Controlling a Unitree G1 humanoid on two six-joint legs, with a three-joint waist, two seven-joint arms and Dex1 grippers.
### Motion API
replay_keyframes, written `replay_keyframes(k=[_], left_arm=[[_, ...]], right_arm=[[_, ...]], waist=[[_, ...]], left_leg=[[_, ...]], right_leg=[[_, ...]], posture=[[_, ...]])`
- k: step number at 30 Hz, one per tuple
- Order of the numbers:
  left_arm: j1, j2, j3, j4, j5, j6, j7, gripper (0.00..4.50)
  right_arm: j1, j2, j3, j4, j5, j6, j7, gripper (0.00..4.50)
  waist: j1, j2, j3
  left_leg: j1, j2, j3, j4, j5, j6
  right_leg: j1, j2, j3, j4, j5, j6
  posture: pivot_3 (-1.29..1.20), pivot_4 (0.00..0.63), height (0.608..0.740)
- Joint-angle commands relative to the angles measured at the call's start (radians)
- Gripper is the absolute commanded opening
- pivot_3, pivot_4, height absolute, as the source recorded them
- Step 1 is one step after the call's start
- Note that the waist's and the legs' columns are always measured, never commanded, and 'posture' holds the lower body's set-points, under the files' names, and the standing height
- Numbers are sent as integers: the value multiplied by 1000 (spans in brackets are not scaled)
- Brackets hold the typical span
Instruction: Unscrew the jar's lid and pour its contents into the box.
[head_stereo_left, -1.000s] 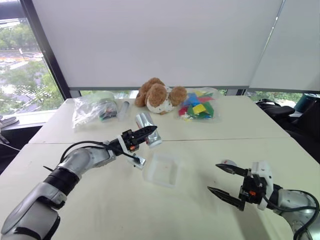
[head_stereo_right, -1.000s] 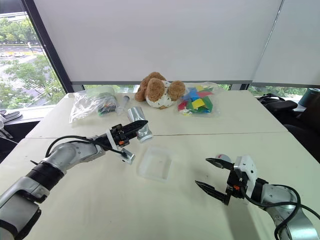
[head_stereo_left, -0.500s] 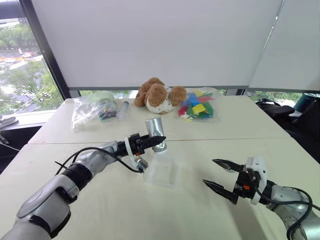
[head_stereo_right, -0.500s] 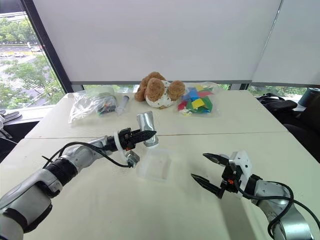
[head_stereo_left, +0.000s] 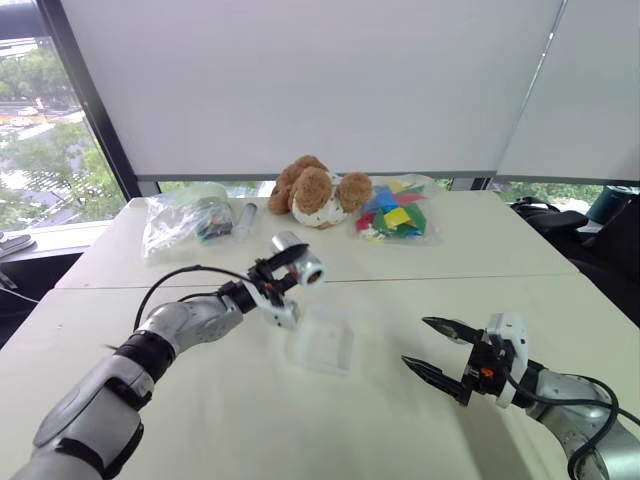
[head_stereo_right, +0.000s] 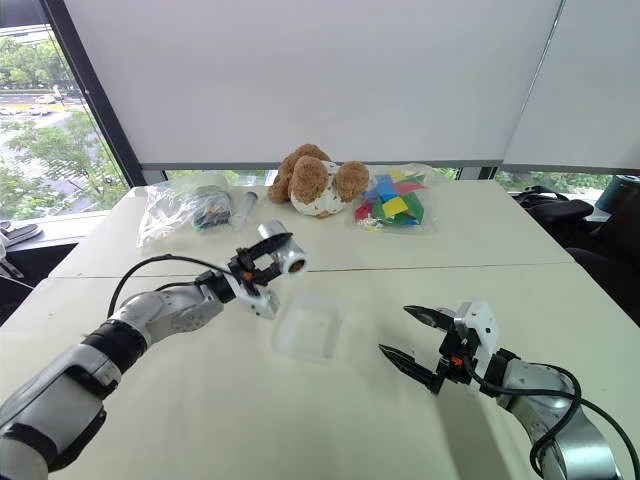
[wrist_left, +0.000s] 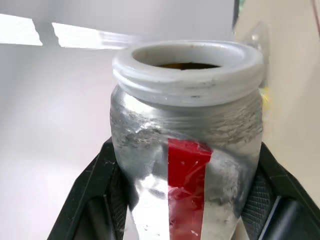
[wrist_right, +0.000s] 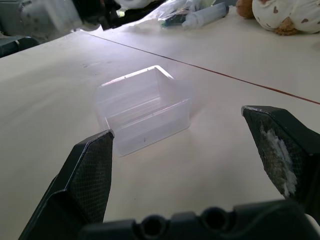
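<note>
Jar: the jar is hanging just left of centre in the head view, above the bench and up-left of the box, its open mouth tipping toward the camera; no lid is showing on it.
Left gripper: the left gripper is pinching the jar's body from both sides, fingers pressing on the wall below the white neck ring, beside the red label strip.
Right gripper: the right gripper is waiting at lower right, fingers spread wide and carrying nothing, pointing toward the box.
Contents: a dark sliver is showing inside the mouth in the left wrist view; what it is cannot be told.
Handling: the jar is looking light, thin-walled and glossy, so probably slippery and apt to dent under a hard squeeze; the mid-body hold looks the soundest place.
Box: the clear, shallow box is sitting loose near the frame's centre and is probably light enough to skid if bumped.
</note>
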Motion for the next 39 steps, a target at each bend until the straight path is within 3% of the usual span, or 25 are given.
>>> replay_keyframes(k=[1,3,6,9,14,18,20,25,27,29,33,39], left_arm=[[73,-10,176,-170,-505,350,-425,2202],[137,16,237,-278,-707,604,-609,2202],[200,35,298,-375,-839,824,-744,2202],[234,23,344,-432,-887,938,-797,2202],[251,-28,349,-457,-765,886,-770,2202],[220,-43,300,-413,-499,665,-675,2202],[196,-17,242,-371,-268,478,-571,2202],[107,21,154,-290,215,124,-208,2202],[59,64,85,-299,507,63,31,2202],[14,107,-4,-328,799,74,290,2202],[-70,116,-147,-300,1201,268,651,2202],[-144,53,-244,-132,1398,467,890,2202]], right_arm=[[-5,11,-18,-13,15,-22,6,4459],[-7,19,-10,-6,10,-27,7,4459],[-11,29,-1,1,4,-33,11,4459],[-15,32,1,6,3,-38,15,4459],[-17,29,-5,15,2,-48,21,4459],[-9,26,-10,14,1,-56,23,4459],[-6,25,-13,14,1,-59,22,4459],[0,28,-16,18,-1,-65,20,4459],[1,29,-16,19,-2,-67,19,4459],[1,31,-14,20,-3,-69,18,4459],[-4,31,-13,25,-1,-70,17,4459],[-22,32,-11,22,5,-57,5,4459]], waist=[[0,0,0],[0,0,0],[-3,0,0],[5,0,0],[4,0,0],[3,0,0],[3,0,0],[7,0,0],[7,0,0],[6,0,0],[5,0,0],[4,0,0]], left_leg=[[0,0,-1,1,0,0],[0,0,-1,3,0,0],[0,0,-2,4,0,0],[0,0,-3,6,0,0],[-1,-1,-4,8,0,0],[0,0,-4,8,0,1],[0,0,-4,8,0,1],[-1,0,-3,8,0,1],[-1,-1,-3,8,0,1],[-1,-1,-3,8,0,1],[-1,-1,-3,8,-1,1],[-1,-1,-2,8,-1,1]], right_leg=[[0,0,0,0,0,0],[1,1,0,1,0,0],[2,1,0,1,0,0],[3,1,-1,1,0,0],[5,1,-1,0,0,0],[4,2,-1,0,0,0],[4,2,-1,0,0,0],[4,1,-1,-1,0,0],[5,1,-1,-1,0,0],[5,1,-1,-1,1,1],[4,1,-1,-1,1,2],[4,1,-1,-1,1,3]], posture=[[0,150,740],[0,150,740],[0,150,740],[0,150,740],[0,150,740],[0,150,740],[0,150,740],[0,150,740],[0,150,740],[0,150,740],[0,150,740],[0,150,740]])
